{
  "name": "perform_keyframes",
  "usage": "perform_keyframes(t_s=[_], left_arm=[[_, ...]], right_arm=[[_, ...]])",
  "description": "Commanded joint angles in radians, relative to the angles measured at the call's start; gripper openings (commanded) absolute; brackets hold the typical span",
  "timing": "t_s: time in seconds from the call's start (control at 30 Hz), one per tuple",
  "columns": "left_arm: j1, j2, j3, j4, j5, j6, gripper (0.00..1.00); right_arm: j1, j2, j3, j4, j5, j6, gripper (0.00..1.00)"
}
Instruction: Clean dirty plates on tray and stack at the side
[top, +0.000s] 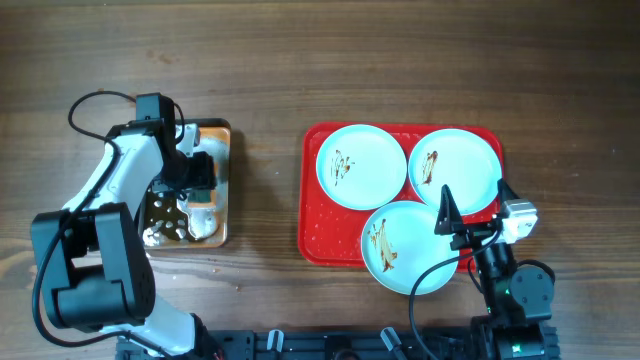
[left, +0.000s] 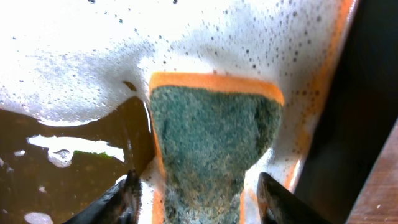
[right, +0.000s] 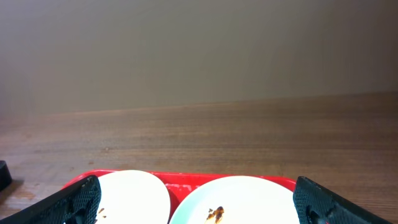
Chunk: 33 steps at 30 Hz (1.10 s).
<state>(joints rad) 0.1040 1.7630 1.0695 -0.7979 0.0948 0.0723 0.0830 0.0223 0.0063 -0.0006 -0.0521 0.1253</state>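
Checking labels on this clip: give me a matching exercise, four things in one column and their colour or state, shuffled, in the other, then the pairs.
Column one:
1. sponge
2. tray
3. plates
4. right tool

Column two:
a. red
b. open
c. pale, with brown smears
d. green scrub face, orange edge

Pairs: 1-d, 2-a, 3-c, 4-b
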Motion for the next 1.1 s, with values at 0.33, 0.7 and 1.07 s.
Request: perform_keyframes(t_s=[0.33,0.7,1.07], left_arm=[[0.005,0.067,-0.003,0.006,-0.006,0.001,0.04],[0.005,0.027,0.025,-0.025,0.002,-0.080,0.04],[0.006,-0.243,0.069,-0.060,-0.034,-0.080,0.04]], right_arm=[[0.004,-0.005,-0.001,0.003,-0.016,-0.018,1.00],[0.004,-0.005,-0.001,0.003,-0.016,-0.018,1.00],[0.004,-0.005,-0.001,0.003,-0.016,-0.018,1.00]])
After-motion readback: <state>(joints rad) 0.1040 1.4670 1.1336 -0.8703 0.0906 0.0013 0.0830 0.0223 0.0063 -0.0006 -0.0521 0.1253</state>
